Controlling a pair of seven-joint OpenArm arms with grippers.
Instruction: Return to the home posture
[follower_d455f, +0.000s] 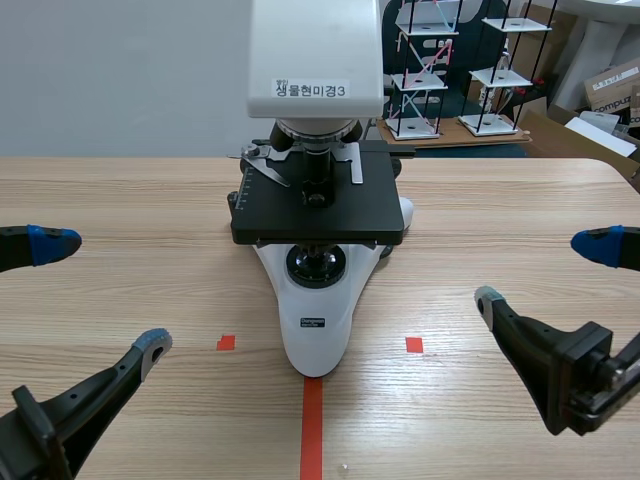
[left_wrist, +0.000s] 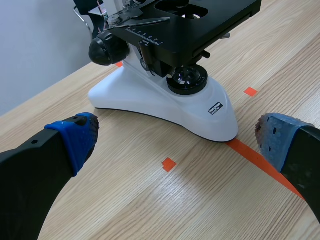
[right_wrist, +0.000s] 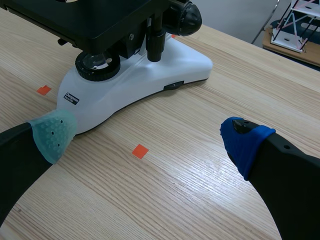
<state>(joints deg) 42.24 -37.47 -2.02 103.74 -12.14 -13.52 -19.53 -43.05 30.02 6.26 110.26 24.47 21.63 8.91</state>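
Nearest the lens, the left end effector (follower_d455f: 105, 293) and the right end effector (follower_d455f: 538, 270) sit low at either side of the surface (follower_d455f: 520, 200). Each is released, its two fingers spread wide with nothing between them. Both hang just above the wood, well apart from each other and from the microscope (follower_d455f: 315, 310), which stands between them at the head of the orange tape line (follower_d455f: 312, 430). The task concerns only the arms, and they look close to a symmetric rest pose, so I judge the return nearly finished or about to settle. To do it well, each arm should draw back along its own side, holding the spread fingers off the microscope's white base and away from the black stage (follower_d455f: 318, 215) that overhangs it. The motion should be slow and even so that neither pad scrapes the wood. Much is cut off: the arms behind the fingers run out of every view, so the posture of the joints cannot be checked. The microscope's head is cropped above its label, and the eyepieces are unseen. Beyond the far edge stand wire-frame racks (follower_d455f: 420, 80) and cardboard boxes (follower_d455f: 612, 85), too small to make out in detail.
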